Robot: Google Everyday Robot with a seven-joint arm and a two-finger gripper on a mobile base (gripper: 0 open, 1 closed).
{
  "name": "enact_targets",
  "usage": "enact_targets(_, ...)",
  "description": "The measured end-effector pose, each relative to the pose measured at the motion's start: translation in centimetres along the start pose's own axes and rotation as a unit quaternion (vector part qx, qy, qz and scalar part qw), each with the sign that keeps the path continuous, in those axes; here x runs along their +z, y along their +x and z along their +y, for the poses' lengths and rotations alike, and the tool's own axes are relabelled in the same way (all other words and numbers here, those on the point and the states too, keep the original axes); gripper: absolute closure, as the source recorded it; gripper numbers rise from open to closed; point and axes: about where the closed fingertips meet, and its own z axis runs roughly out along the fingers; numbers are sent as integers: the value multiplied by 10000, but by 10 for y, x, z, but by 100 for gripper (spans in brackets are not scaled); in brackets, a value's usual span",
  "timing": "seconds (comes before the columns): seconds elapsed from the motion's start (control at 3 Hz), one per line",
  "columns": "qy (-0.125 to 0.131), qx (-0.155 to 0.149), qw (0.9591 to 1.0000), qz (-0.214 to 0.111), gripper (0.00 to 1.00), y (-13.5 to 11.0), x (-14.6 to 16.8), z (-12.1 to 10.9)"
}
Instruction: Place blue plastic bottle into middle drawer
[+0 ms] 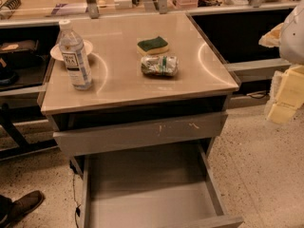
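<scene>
The bottle [74,56] stands upright at the upper left of the table [124,82]. The drawer [147,186] is open at the bottom, and the gripper [285,98] is at the right edge.

You'll find the blue plastic bottle [75,56] standing upright near the left edge of the bench [199,75]. It is clear and white-capped, with a pale, dark-printed label. Your middle drawer [147,186], grey metal with a flat bottom, is pulled wide out below. The gripper [283,101] hangs far right, well apart from both.

You could read nothing: the label [71,60] on the blue plastic bottle [76,75] showed only unreadable dark print, and the pincer [284,101] hung right of the desk [190,75].
</scene>
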Motion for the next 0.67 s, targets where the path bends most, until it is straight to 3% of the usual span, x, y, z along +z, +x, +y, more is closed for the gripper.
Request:
enact_targets(0.33, 0, 0, 10000, -1, 0, 0, 0, 0)
enact_targets(0.67, 40, 309, 9989, -353, 0, -16, -1, -13)
